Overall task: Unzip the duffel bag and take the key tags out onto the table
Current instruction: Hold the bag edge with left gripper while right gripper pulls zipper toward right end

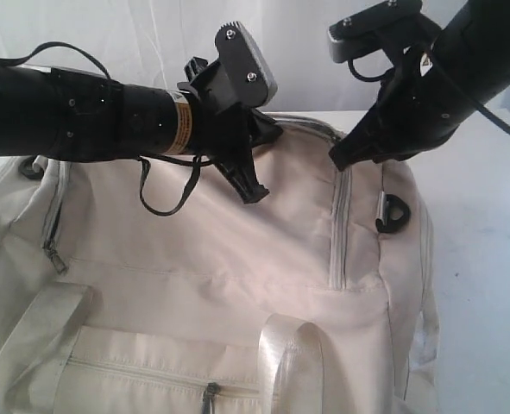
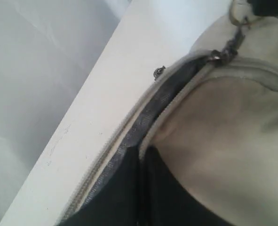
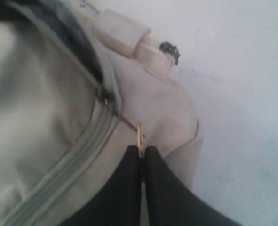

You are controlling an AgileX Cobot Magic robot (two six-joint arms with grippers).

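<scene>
The cream-white duffel bag (image 1: 237,259) fills the near part of the table (image 1: 487,259). Its top zipper is partly open, and dark grey lining (image 2: 143,117) shows in the gap. My left gripper (image 1: 253,194) (image 2: 141,155) is shut on the pale fabric edge beside that gap. The zipper slider (image 2: 216,57) (image 3: 106,96) sits further along the zipper. My right gripper (image 1: 336,161) (image 3: 142,149) is shut on the thin tan zipper pull (image 3: 139,134) that hangs from the slider. The key tags are hidden.
A black D-ring (image 1: 391,211) sits on the bag's right end, and another (image 3: 169,49) on its left end. A webbing handle (image 1: 289,362) and the side pocket's zipper pull (image 1: 210,395) lie at the front. Bare white tabletop (image 3: 233,94) extends to the right.
</scene>
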